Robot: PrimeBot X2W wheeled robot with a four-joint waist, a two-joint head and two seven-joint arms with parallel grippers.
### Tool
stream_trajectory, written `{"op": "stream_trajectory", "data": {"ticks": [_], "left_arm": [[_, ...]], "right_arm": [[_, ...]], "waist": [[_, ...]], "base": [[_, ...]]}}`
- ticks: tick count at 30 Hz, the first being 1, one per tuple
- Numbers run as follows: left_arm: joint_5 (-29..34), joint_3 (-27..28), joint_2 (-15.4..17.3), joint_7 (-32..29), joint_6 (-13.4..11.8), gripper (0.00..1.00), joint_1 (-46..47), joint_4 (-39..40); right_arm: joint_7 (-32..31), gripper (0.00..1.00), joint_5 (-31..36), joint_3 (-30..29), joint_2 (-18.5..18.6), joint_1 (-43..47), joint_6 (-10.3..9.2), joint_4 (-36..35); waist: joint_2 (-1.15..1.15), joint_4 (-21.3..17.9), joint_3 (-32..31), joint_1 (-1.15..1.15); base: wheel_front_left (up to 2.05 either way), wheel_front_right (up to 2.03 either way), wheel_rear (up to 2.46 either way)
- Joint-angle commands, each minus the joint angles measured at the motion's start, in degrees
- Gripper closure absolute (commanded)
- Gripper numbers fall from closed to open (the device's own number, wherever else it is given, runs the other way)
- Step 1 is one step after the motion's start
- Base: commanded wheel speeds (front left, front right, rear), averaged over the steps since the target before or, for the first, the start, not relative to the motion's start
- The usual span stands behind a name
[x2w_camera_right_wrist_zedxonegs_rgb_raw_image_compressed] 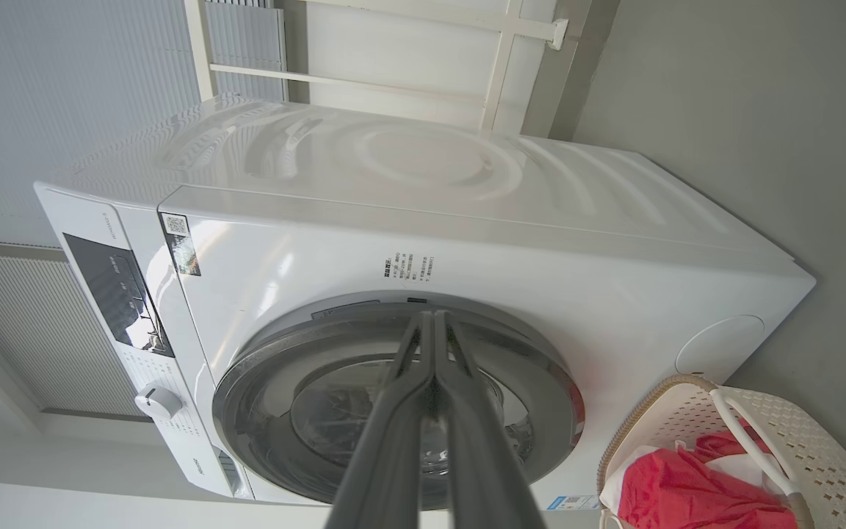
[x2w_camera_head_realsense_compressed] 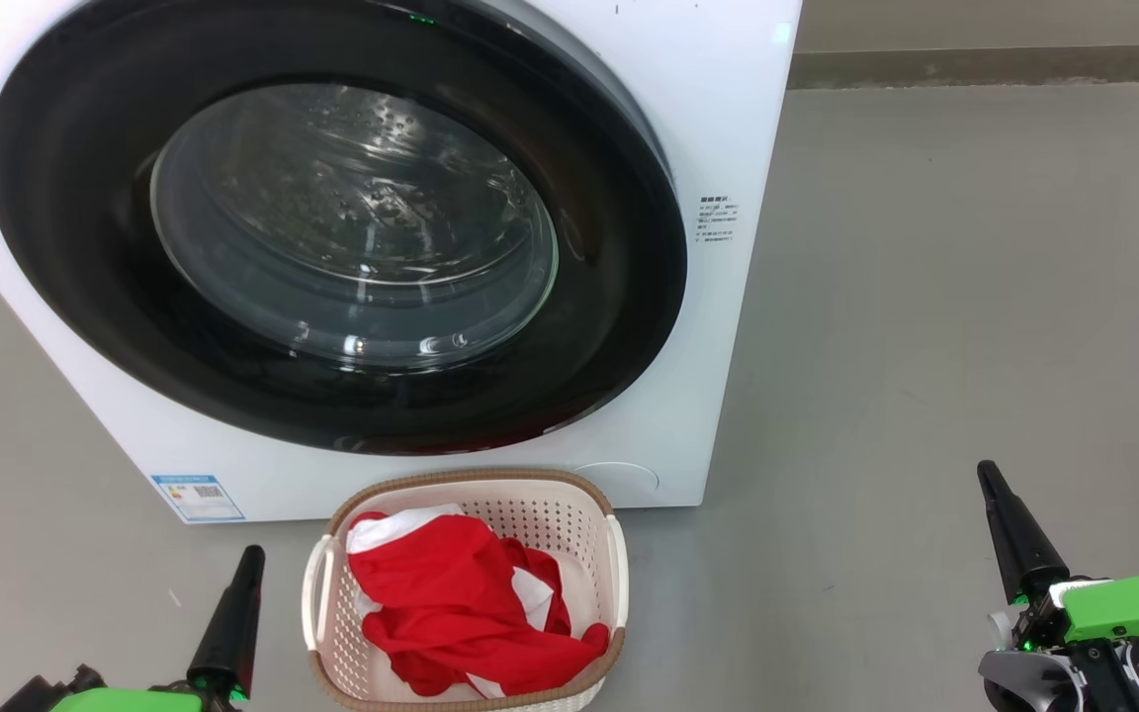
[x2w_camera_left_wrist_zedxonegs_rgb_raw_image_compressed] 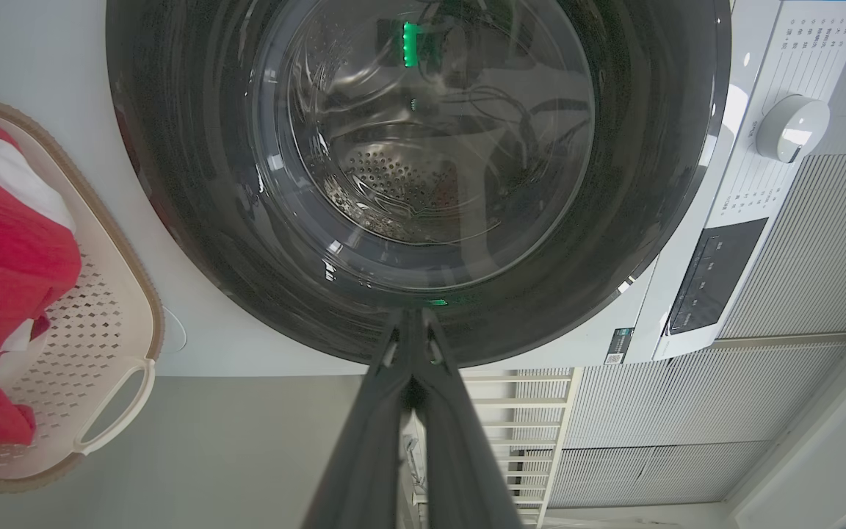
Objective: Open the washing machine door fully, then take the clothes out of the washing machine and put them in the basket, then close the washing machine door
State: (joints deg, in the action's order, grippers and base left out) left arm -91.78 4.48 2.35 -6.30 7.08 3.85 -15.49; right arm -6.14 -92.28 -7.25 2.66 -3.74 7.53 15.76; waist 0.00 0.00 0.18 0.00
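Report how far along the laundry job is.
Done: the clothes lie in the basket, and the washing machine door looks shut against the washing machine, with no red visible through its glass. In hand: nothing; the left gripper and right gripper are shut, empty, clear of the door. Left: nothing that shows.

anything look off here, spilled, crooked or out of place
Nothing stands out. The washing machine door looks shut against the washing machine. The basket stands upright on the floor in front of it, and the clothes lie bunched inside it, with none spilled onto the floor.
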Motion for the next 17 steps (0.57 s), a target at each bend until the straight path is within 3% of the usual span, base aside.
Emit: {"op": "stream_trajectory", "data": {"ticks": [1,17], "left_arm": [[-0.38,2.05,0.53,-0.19,0.41,1.0,2.34,1.45],[-0.39,2.05,0.53,-0.19,0.41,1.0,2.34,1.45]], "right_arm": [[-0.28,1.0,0.05,0.81,0.31,-2.43,-0.04,-1.74],[-0.31,1.0,0.08,0.77,0.29,-2.43,-0.04,-1.74]], "waist": [[0.0,0.0,0.0,0.0],[0.0,0.0,0.0,0.0]], "base": [[0.0,0.0,0.0],[0.0,0.0,0.0]]}}
